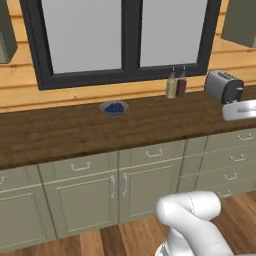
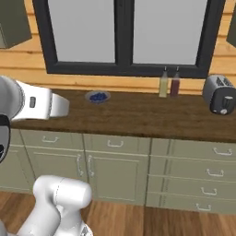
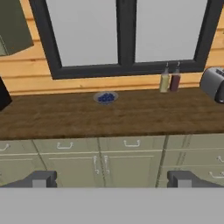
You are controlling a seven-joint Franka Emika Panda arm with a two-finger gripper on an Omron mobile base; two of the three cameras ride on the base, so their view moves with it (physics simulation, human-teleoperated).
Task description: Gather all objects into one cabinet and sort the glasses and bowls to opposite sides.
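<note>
Pincer spread wide and empty, facing the kitchen counter.

The two-finger gripper (image 3: pixel 112 179) points at olive-green base cabinets (image 3: pixel 100 162); beyond it lies the dark wooden counter (image 3: pixel 65 118), where a small bowl of blue berries (image 3: pixel 105 97) sits well ahead, two sauce bottles (image 3: pixel 169 80) and a silver toaster (image 3: pixel 213 83) further right.

worktop (image 1: pixel 75 131): we see dark brown wood (matt, grained)
toaster (image 1: pixel 223 86): brushed metal
wall (image 1: pixel 20 85): pale wooden planks
</note>
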